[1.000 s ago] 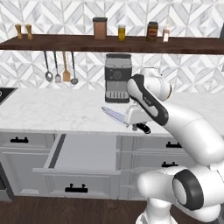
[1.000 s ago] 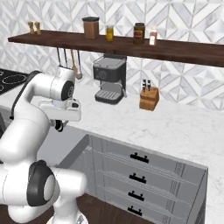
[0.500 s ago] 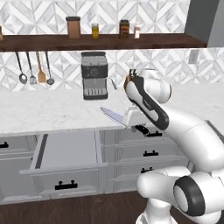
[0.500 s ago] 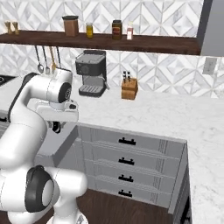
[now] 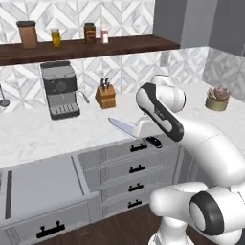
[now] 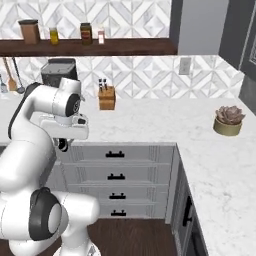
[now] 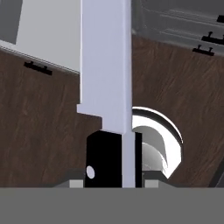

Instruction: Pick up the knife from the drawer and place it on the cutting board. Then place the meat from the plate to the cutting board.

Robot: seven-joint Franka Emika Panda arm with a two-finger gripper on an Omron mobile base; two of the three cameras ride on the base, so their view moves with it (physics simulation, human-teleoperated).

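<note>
At far left in the left base view the drawer (image 5: 43,191) stands pulled out, its grey front and black bar handle facing forward. Further right, a coffee machine (image 5: 60,89) and a tan knife block (image 5: 105,95) sit on the marble table (image 5: 33,134). Right again, the claw (image 5: 143,128) is closed tight on the knife (image 5: 125,126) — black handle clamped, pale blade pointing left, held over the floor in front of the table.
</note>
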